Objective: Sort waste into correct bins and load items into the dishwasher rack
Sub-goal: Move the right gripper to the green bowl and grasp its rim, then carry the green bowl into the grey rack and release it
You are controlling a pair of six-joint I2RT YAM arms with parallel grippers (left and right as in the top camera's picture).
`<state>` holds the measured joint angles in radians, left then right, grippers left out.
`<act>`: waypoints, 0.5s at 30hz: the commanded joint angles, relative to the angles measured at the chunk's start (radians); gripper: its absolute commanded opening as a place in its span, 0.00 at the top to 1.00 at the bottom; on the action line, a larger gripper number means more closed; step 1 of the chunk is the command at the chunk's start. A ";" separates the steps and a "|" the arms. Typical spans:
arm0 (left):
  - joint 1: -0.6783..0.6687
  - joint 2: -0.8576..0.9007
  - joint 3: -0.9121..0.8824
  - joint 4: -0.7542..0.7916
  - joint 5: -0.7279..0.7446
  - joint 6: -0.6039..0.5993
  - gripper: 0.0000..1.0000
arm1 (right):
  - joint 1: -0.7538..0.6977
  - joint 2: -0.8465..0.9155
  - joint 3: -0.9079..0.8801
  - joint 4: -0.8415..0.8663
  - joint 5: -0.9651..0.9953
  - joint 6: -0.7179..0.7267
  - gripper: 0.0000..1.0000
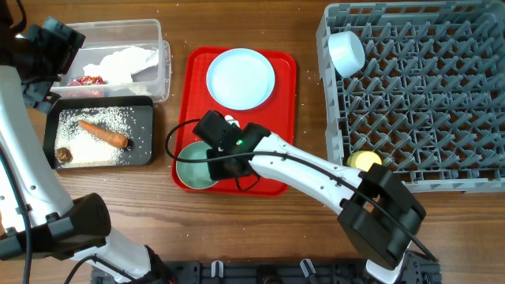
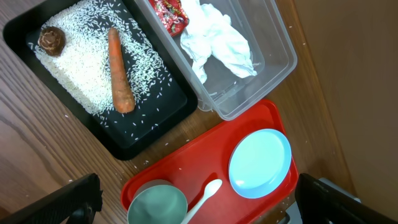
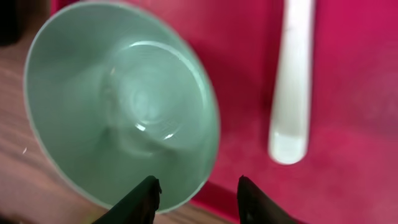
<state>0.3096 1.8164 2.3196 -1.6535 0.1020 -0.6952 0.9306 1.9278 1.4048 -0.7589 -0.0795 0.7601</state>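
**Right wrist view: a pinch on one thin rim could let the mint bowl slip**

The right gripper (image 3: 198,190) has its fingers apart, astride the rim of the mint bowl (image 3: 124,106). One finger is over the bowl's inside, the other outside it over the red tray (image 3: 348,155). Neither pad visibly presses the wall. The bowl stands upright at the tray's near left corner, and part of it shows over bare wood, so it may be perched on the tray lip.

The main risk is the hold itself. One smooth, thin wall gives little purchase, and with a shallow bite the bowl could pivot or slide out on the lift. If it does rest on the lip, the squeeze alone might tip it onto the table. The white spoon (image 3: 291,81) lies just beside the outer finger, where a sideways drift would knock it.

Seen from overhead, the dishwasher rack (image 1: 426,102) has a tall near wall to clear. A pale blue bowl (image 1: 346,51) and the yellow cup (image 1: 365,160) already take up its left edge. The pale blue plate (image 1: 241,77) lies further back on the tray.

The left gripper (image 2: 198,186) hangs wide open and empty near the clear tub (image 2: 283,68) and the black tray (image 2: 165,121), well apart from the bowl.
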 commanded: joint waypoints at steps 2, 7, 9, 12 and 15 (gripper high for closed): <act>0.003 0.002 0.002 0.000 -0.010 -0.017 0.00 | -0.003 0.052 -0.006 0.014 0.057 0.054 0.59; 0.003 0.002 0.002 0.000 -0.010 -0.017 0.00 | -0.003 0.066 -0.006 0.034 0.054 0.055 0.78; 0.003 0.002 0.002 0.000 -0.010 -0.017 0.00 | -0.003 0.068 -0.006 0.039 0.054 0.054 0.85; 0.003 0.002 0.002 0.000 -0.010 -0.017 0.00 | -0.020 0.067 -0.003 0.039 0.022 0.053 0.96; 0.003 0.002 0.002 0.000 -0.010 -0.017 0.00 | -0.042 0.053 0.010 0.024 0.004 0.014 0.96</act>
<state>0.3096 1.8164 2.3196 -1.6535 0.1020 -0.6952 0.9131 1.9778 1.4048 -0.7204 -0.0559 0.8070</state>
